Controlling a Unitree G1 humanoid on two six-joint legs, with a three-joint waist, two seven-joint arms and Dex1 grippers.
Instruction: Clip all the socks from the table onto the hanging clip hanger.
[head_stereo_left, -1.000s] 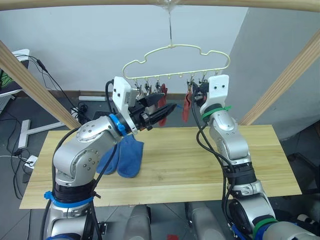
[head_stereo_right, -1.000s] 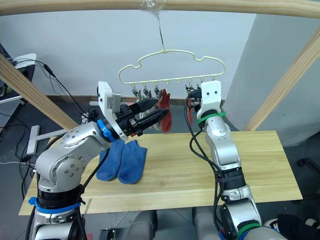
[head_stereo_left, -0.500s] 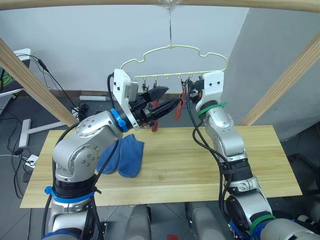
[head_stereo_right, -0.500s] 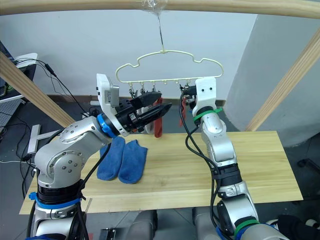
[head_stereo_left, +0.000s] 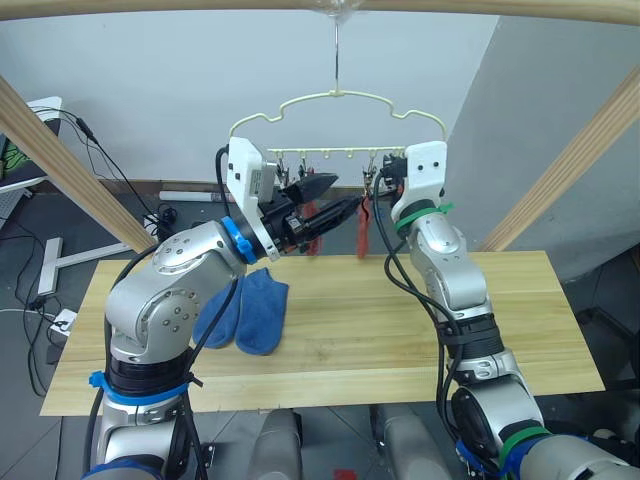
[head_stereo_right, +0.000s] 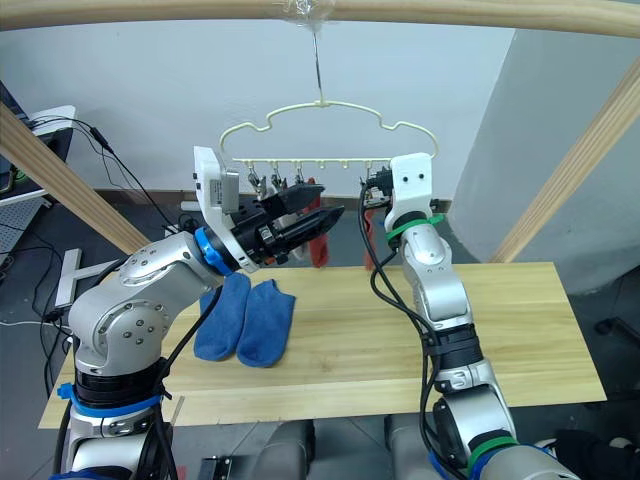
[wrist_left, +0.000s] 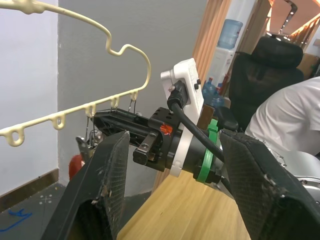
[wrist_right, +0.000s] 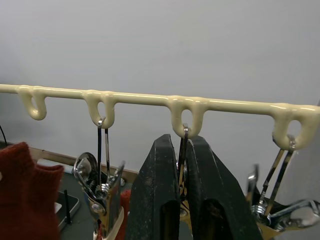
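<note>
- No text, label, brand, number or sign can be read in any of the views.
</note>
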